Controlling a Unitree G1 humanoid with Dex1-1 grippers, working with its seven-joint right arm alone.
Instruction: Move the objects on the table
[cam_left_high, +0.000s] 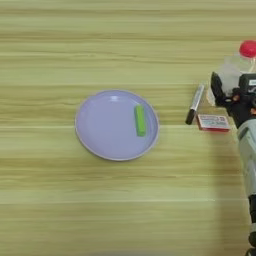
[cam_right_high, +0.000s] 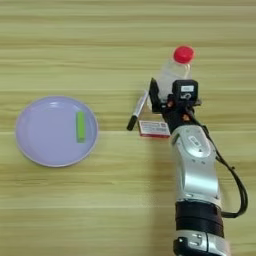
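A round lavender plate (cam_left_high: 117, 125) lies left of the middle of the table (cam_left_high: 125, 210), with a small green bar (cam_left_high: 140, 120) resting on its right half. To the right, a white marker with a black cap (cam_right_high: 138, 111) lies slanted. A small red-and-white flat box (cam_right_high: 154, 128) lies just right of the marker's cap. Behind them is a clear plastic bottle (cam_right_high: 169, 75) with a red cap (cam_right_high: 183, 54). My right gripper (cam_right_high: 167, 95) is at the bottle's near end, over the box's far edge. The silver forearm (cam_right_high: 197, 170) comes up from the bottom edge.
A black cable (cam_right_high: 235, 185) loops along the right side of the forearm. Bare wood stretches across the front and the far left of the table.
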